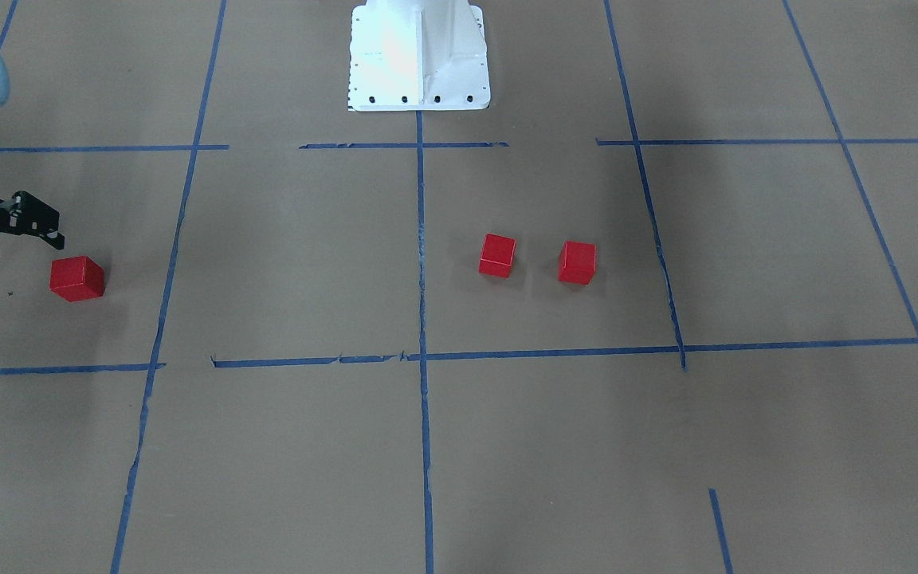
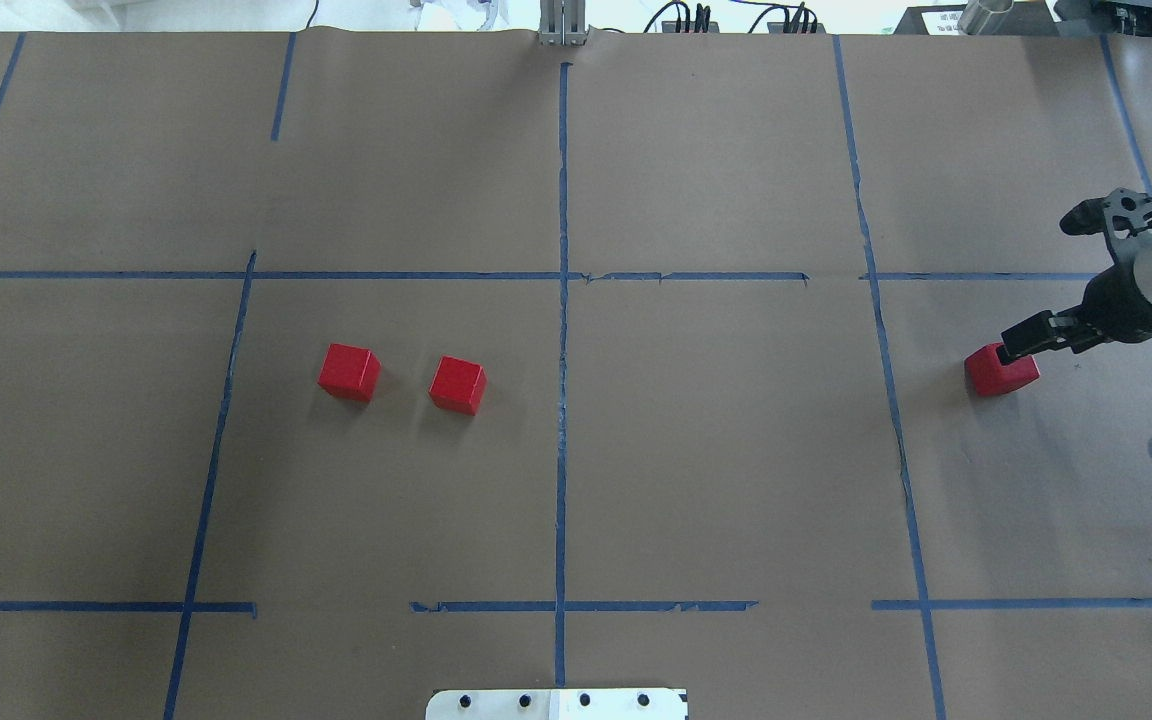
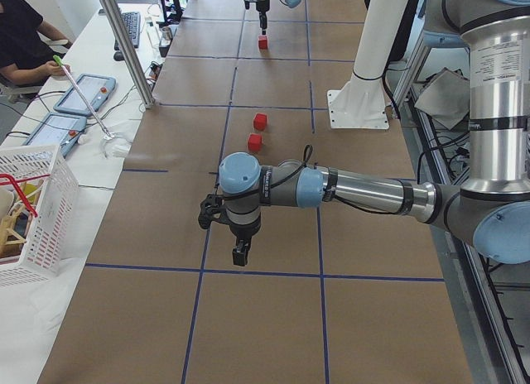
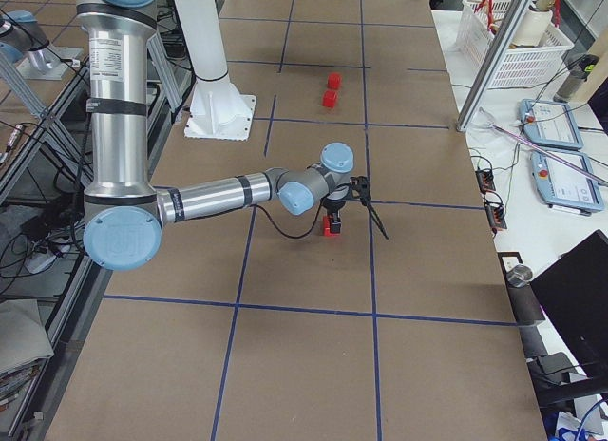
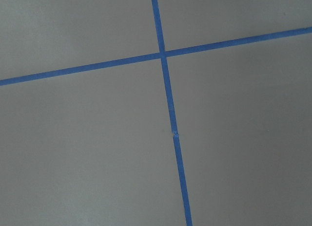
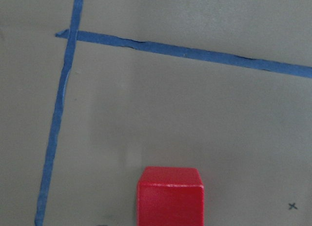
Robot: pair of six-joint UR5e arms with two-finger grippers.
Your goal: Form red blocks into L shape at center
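Pickup of the lone small bright red matte cube (image 2: 996, 380) is what you are starting, I judge: your right black two-finger gripper (image 1: 22, 245) is hovering spread just above it, the two other red cubes (image 2: 349, 372) (image 2: 457, 385) sitting well apart from it. Next is calling for a straight descent, fingers straddling. Left gripper (image 3: 240, 255): cannot tell.

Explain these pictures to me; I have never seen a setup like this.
Two robot arms stand at a paper-covered table marked with blue tape. Four cameras look on from the front, overhead and each table end; two ride on the wrists. Three red blocks lie there: two near the middle, close but apart, a third block far on the robot's right. The right end effector hangs open by it, holding nothing. The left end effector hovers over bare paper; open or shut, I cannot tell.
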